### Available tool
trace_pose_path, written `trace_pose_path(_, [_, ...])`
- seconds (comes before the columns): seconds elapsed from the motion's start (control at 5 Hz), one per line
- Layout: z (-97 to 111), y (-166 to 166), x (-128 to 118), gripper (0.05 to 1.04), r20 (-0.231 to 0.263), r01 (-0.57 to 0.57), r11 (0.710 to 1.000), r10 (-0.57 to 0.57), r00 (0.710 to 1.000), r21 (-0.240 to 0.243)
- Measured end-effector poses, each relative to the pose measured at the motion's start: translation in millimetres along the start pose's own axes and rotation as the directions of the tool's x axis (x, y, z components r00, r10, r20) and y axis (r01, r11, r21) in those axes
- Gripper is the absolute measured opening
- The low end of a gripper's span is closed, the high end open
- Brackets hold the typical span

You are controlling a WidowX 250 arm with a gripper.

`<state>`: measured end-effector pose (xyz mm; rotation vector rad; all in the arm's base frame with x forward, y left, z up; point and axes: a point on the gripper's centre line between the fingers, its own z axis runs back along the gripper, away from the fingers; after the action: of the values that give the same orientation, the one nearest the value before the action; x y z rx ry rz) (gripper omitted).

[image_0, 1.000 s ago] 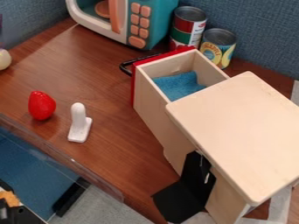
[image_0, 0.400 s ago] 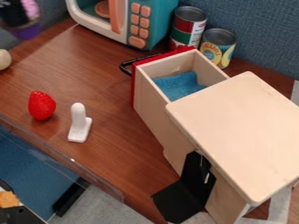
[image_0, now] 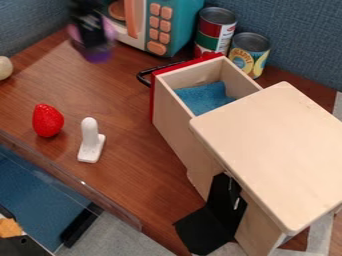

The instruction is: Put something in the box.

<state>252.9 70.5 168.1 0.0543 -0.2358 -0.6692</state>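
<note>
My gripper (image_0: 92, 37) hangs at the upper left above the table, in front of the toy microwave's left part. It is blurred and shut on a purple and pink thing (image_0: 98, 54), whose exact shape I cannot tell. To its lower right stands the wooden box (image_0: 179, 132), with an open red-fronted drawer section and a blue cloth (image_0: 204, 97) inside. A flat wooden lid-like top (image_0: 274, 150) covers the box's right part. The gripper is apart from the box.
A red strawberry-like toy (image_0: 47, 120) and a white L-shaped piece (image_0: 91, 141) sit on the table (image_0: 127, 175) at left. Two cans (image_0: 215, 31) stand behind the box, beside the teal microwave (image_0: 180, 22). A black handle (image_0: 143, 76) juts from the red front.
The gripper has come in from the left edge and moved right along the table's back, carrying the purple and pink thing. The box and other objects have stayed put.
</note>
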Motion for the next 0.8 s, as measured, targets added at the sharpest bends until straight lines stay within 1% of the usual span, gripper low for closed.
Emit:
trace_pose_path(0.2, [-20.7,-12.0,40.9,0.842,-0.037,0.024,0.999,-0.025,0.999,-0.024])
trace_pose_path(0.4, [-31.8,-12.9,79.8,0.842,-0.04,0.036,0.999,-0.036,0.999,-0.017])
trace_pose_path(0.6, [-43.7,-18.9,113.5,0.842,-0.04,0.052,0.998,-0.053,0.998,-0.023])
trace_pose_path(0.8, [-47.7,-23.9,136.4,0.842,-0.027,0.055,0.998,-0.056,0.998,-0.03])
